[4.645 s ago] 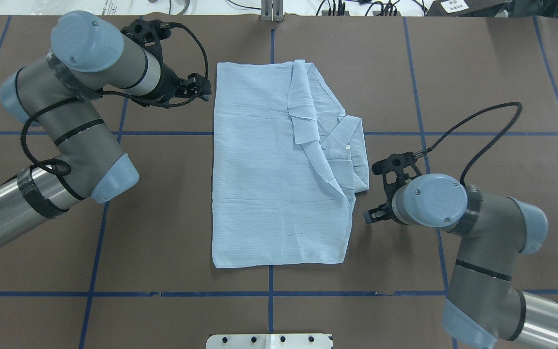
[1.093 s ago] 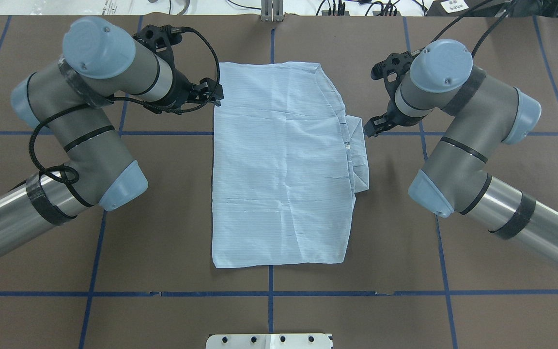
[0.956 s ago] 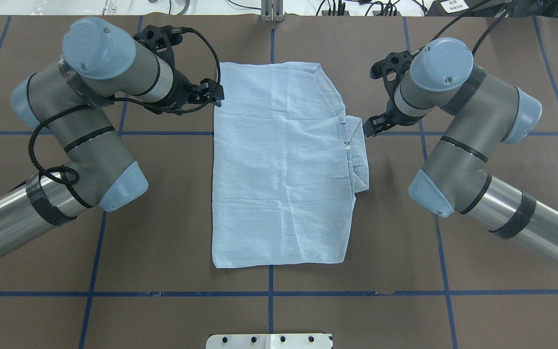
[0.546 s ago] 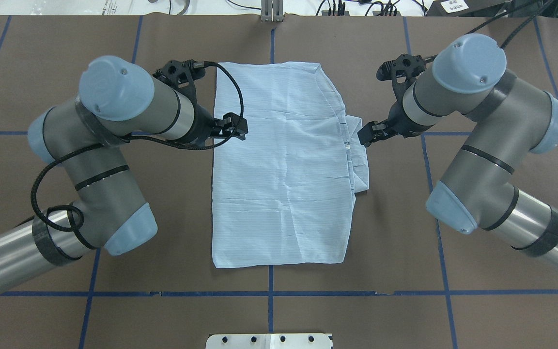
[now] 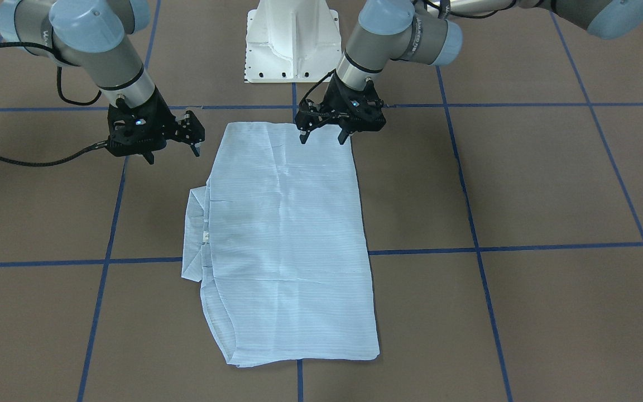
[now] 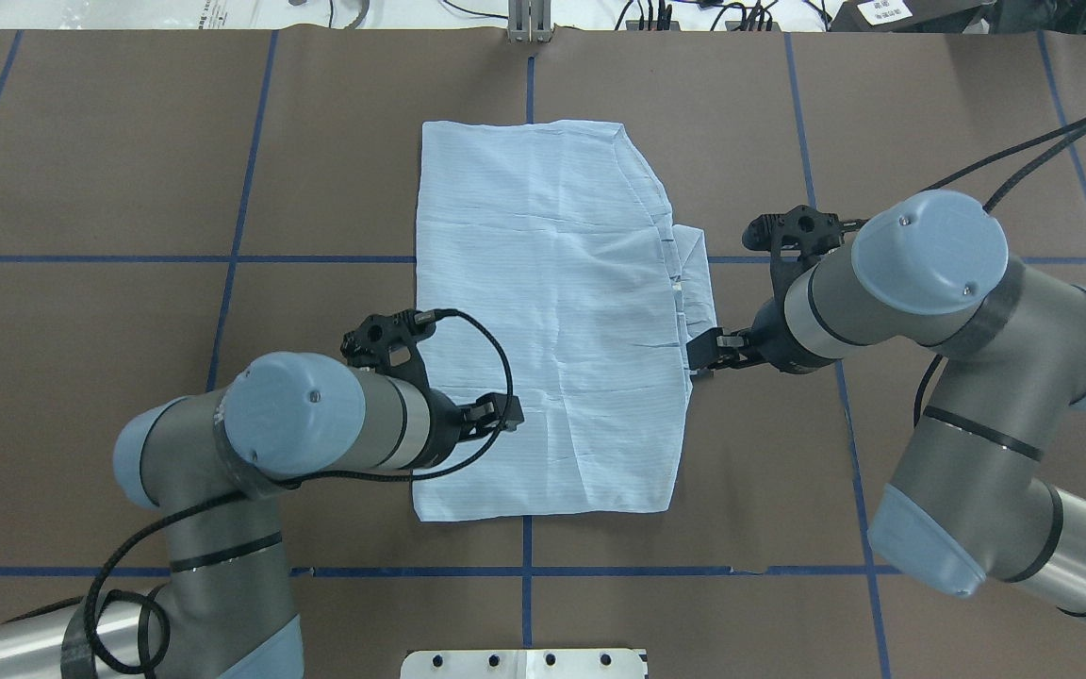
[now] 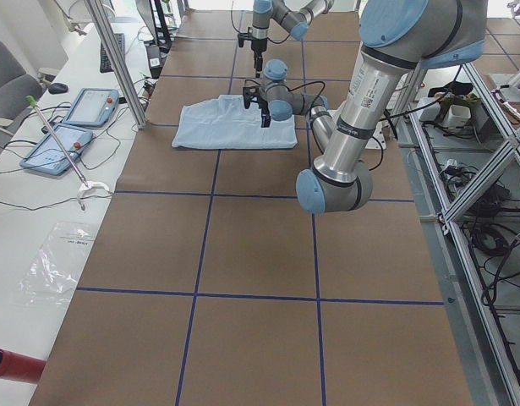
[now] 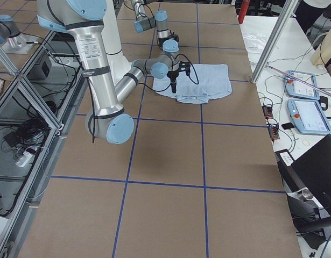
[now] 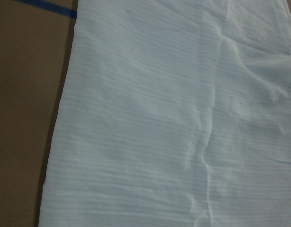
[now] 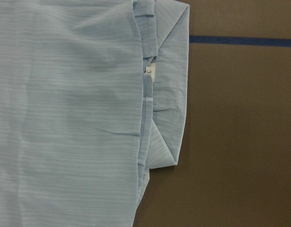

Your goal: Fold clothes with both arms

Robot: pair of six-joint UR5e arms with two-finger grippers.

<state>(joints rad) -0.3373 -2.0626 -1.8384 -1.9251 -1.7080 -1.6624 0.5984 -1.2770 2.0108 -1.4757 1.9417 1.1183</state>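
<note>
Pale-blue and very thin, the shirt [image 6: 543, 321] lies flat as a long folded rectangle straight out from the white base pedestal [image 6: 524, 663]. One short end is near the pedestal and the other well away from it. The collar [image 6: 697, 292] and its small white label [image 10: 151, 72] poke out of the long side on the robot's right, about halfway along from the pedestal. The left gripper [image 5: 324, 138] hangs over the end of the shirt nearest the pedestal, just inside the left long edge, its jaws spread wide with nothing between them. The right gripper [image 5: 172, 153] hovers at the opposite long edge, a little farther from the pedestal, by the near corner of the collar; it too is spread open and empty. From where I stand the worry is the layers. Cloth this thin is stacked in several plies, and a pinch that catches only the top one would peel the fold open instead of carrying the whole end over. The two grippers don't sit level with each other either, so an uneven lift could skew the fold. And the right gripper, coming down so near the loose collar, might snag or drag it and rumple that side across the brown table [image 6: 81, 396].
</note>
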